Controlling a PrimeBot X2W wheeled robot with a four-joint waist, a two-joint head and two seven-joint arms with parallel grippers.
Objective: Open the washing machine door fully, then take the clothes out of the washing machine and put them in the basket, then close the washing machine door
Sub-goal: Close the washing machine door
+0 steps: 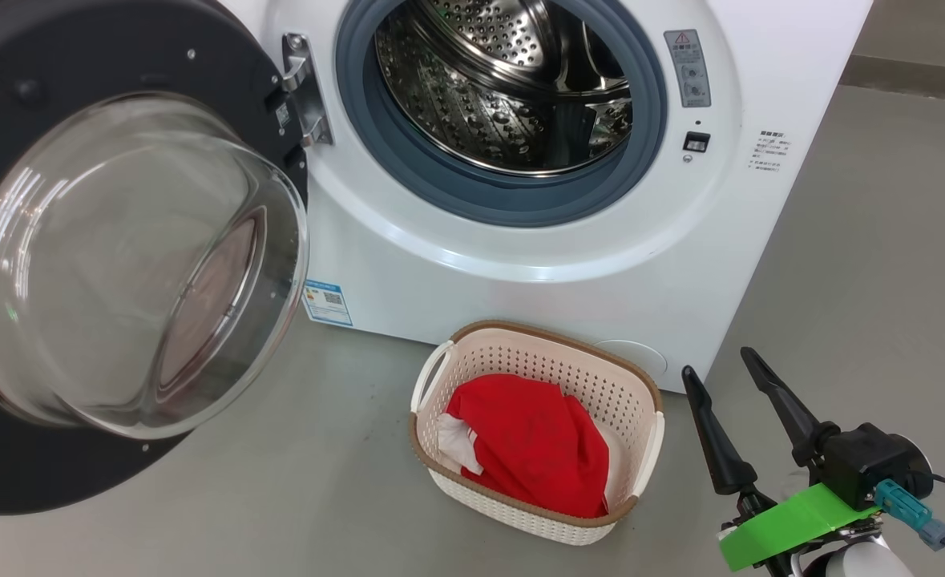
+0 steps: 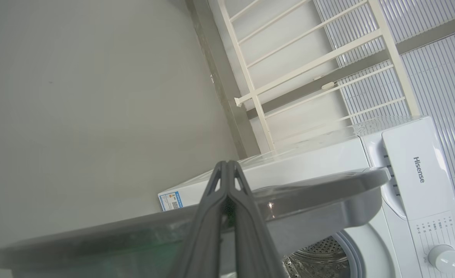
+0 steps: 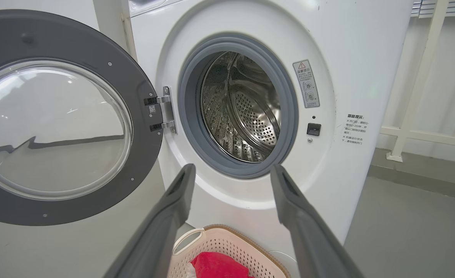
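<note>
From my station, the washing machine door (image 1: 119,264) is swung wide open at 9 o'clock in the head view. Its thick black rim frames a bulging clear glass bowl that faces me. It hangs from a metal hinge (image 1: 305,88) on the washing machine (image 1: 520,264), a white box whose front spans 12 o'clock. A grey rubber ring (image 1: 520,200) circles the perforated steel drum (image 1: 504,88), and I see no fabric in the part of it I can see. A small blue sticker (image 1: 328,303) sits low on the front, near the door's edge.

The basket (image 1: 568,340) stands on the grey floor (image 1: 280,481) at 6 o'clock, just in front of the machine. It is cream with a brown rim and white side handles. The clothes (image 1: 536,445) lie inside it, bright red with a white piece (image 1: 456,441) at their 9 o'clock side.

My right gripper (image 1: 716,361) hovers at 4 o'clock, just beside the basket, fingers spread and empty. In the left wrist view my left gripper (image 2: 227,164) has its fingers pressed together, holding nothing, over the door's grey edge. Whether it touches the edge I cannot tell.
</note>
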